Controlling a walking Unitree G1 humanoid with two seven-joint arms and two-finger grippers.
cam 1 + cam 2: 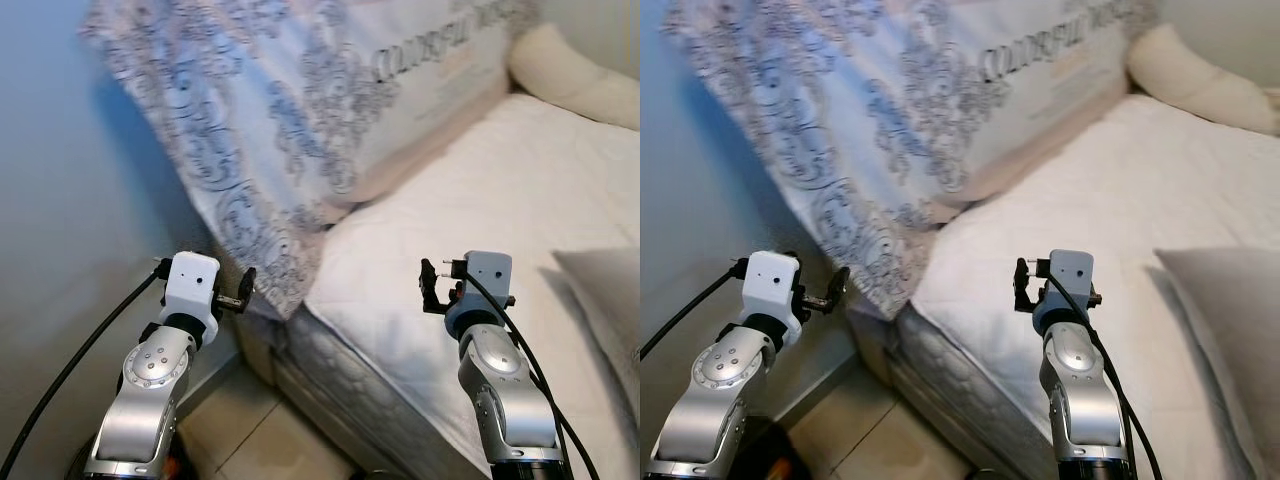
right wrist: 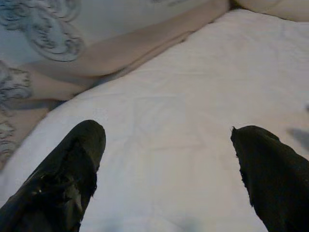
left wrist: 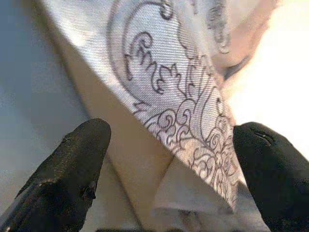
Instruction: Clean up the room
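A: Where's the patterned pillow (image 1: 300, 110)?

B: Upper left of the head view, leaning on the blue wall (image 1: 70, 200). Its long axis slants from upper right to lower left, its lower corner hanging over the mattress (image 1: 480, 250) edge.

A: And the left gripper (image 3: 169, 159)?

B: Jaws wide apart, that corner between them, untouched.

A: The right gripper (image 2: 169, 164)?

B: Lower right, spread wide over the white sheet, holding nothing.

Illegible dark lettering on patterned pillow (image 1: 300, 90)
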